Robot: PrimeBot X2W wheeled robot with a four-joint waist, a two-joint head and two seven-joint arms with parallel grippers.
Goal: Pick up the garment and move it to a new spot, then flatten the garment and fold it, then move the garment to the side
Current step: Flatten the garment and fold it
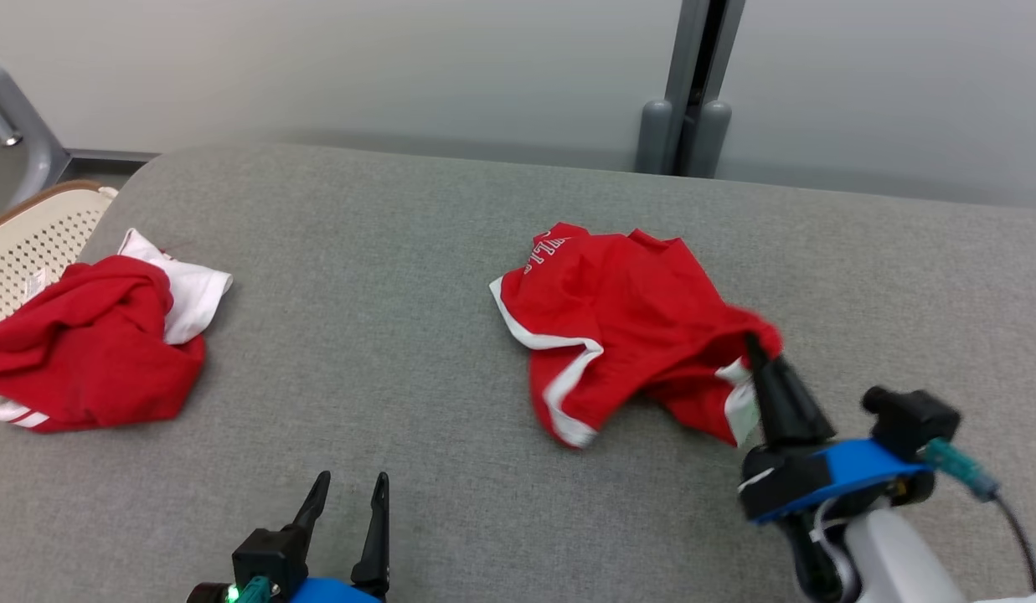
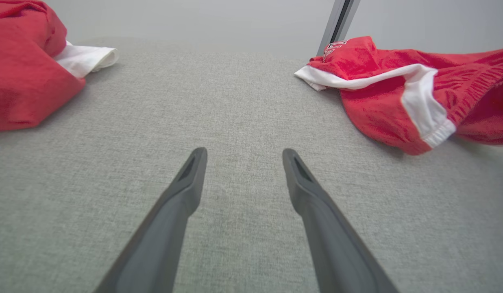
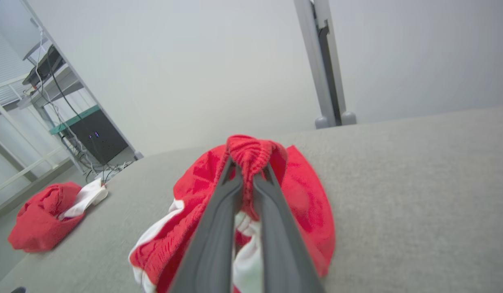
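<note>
A crumpled red garment (image 1: 618,327) with white trim lies right of the middle of the grey table (image 1: 383,335). My right gripper (image 1: 754,345) is shut on a bunched fold at its right edge. In the right wrist view the two fingers pinch that red fold of the garment (image 3: 251,154) between their tips, right gripper (image 3: 249,171). The left wrist view has the garment (image 2: 389,89) at the upper right. My left gripper (image 1: 348,487) stands open near the table's front edge, nothing between its fingers, left gripper (image 2: 242,156) over bare fabric.
A second heap of red and white clothes (image 1: 90,335) lies at the table's left edge, beside a pale perforated basket (image 1: 32,243). A grey post (image 1: 689,92) stands behind the table against the wall. Shelving and cables (image 3: 72,122) show far left in the right wrist view.
</note>
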